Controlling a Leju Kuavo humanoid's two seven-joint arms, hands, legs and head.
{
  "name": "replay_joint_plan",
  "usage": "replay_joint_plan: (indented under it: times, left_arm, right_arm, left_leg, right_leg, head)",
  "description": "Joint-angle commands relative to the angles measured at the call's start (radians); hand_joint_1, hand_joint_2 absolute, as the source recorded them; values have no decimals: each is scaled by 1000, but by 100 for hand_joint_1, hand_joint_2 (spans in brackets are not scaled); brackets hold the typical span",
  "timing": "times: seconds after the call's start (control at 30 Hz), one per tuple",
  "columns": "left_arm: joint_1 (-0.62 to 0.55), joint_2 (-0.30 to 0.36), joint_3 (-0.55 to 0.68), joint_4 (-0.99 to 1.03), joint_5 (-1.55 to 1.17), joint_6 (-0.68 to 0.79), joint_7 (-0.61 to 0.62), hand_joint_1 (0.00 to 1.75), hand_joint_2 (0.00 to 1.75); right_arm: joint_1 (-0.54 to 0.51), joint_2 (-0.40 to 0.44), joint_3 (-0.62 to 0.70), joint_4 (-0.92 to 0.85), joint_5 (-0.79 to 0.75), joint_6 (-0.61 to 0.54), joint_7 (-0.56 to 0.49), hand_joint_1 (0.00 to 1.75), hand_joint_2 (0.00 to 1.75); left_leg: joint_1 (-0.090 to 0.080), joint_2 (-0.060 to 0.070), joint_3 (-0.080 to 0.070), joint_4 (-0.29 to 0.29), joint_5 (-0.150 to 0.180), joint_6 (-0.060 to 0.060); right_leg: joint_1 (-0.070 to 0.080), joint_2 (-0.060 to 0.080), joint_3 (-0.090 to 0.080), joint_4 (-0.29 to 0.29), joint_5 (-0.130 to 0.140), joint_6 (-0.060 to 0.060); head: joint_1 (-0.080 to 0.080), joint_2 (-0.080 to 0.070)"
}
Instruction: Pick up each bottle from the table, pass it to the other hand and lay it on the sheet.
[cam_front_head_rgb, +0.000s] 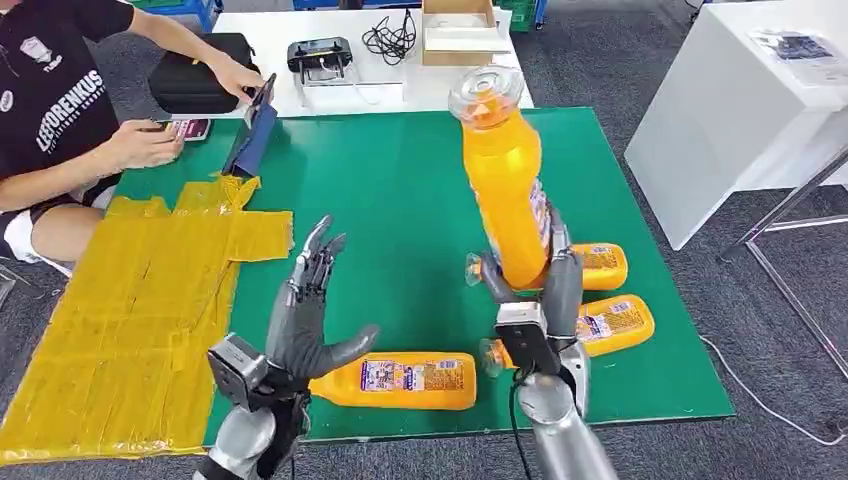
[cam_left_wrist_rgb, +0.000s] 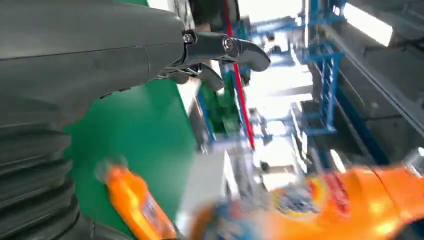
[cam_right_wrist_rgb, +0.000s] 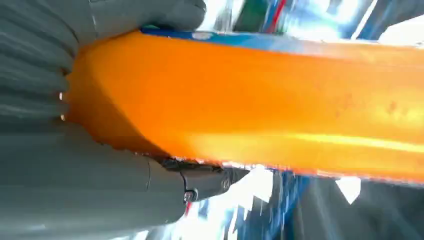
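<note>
— While the right hand (cam_front_head_rgb: 540, 300) grips an orange bottle (cam_front_head_rgb: 503, 175) by its lower end, where does that bottle sit?

— Raised above the green table (cam_front_head_rgb: 400, 200), nearly upright, cap end tilted slightly away (the right wrist view shows thumb and fingers wrapped round the orange body (cam_right_wrist_rgb: 260, 100)).

— And the left hand (cam_front_head_rgb: 310, 320)?

— Fingers spread and pointing up, thumb out toward the right, holding nothing, well apart from the raised bottle.

— The other bottles?

— One lies flat (cam_front_head_rgb: 400, 380) just beside the left thumb; two more (cam_front_head_rgb: 605, 265) (cam_front_head_rgb: 615, 322) lie behind the right hand. The yellow sheet (cam_front_head_rgb: 130, 320) covers the table's left part, bare of bottles. A person (cam_front_head_rgb: 60, 110) sits at the far left corner.
</note>
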Motion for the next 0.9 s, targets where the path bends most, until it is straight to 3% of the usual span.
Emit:
replay_joint_plan:
  times: [0.03,0.23,0.53,0.57,0.87,0.9]
  left_arm:
    - [-111,47,-54,14,68,-74,35,0,175]
    - [-152,34,-87,20,60,-68,53,0,175]
    - [-158,26,-102,27,45,-19,34,0,175]
    - [-156,24,-98,22,47,-6,29,175,175]
    - [-147,31,-57,15,22,78,3,175,175]
    - [-149,33,-49,20,16,84,1,175,175]
  right_arm:
    - [-36,-48,261,140,64,81,-25,175,175]
    - [-48,-34,380,179,229,-8,-30,175,175]
    - [-72,-40,467,201,249,-1,27,175,175]
    - [-70,-39,467,204,236,-3,26,175,175]
    - [-6,-76,413,47,138,-21,3,175,175]
    - [0,-79,407,31,137,-23,4,138,175]
  left_leg:
    - [1,-2,3,-1,-1,0]
    - [1,-3,3,-1,-1,0]
    - [0,-5,4,-2,-1,0]
    - [1,-5,4,-1,-1,-1]
    - [0,-5,3,-1,-1,0]
    - [0,-5,1,-1,0,0]
  right_leg:
    - [0,2,3,-1,-1,-1]
    - [0,2,3,-1,-1,0]
    - [-1,2,4,-1,-1,-1]
    - [-1,2,4,-1,-1,-1]
    - [-1,0,4,-1,-2,0]
    - [0,0,2,-1,-1,0]
  head:
    - [0,0]
    - [-1,0]
    - [-1,0]
    - [0,0]
    - [0,0]
    - [0,0]
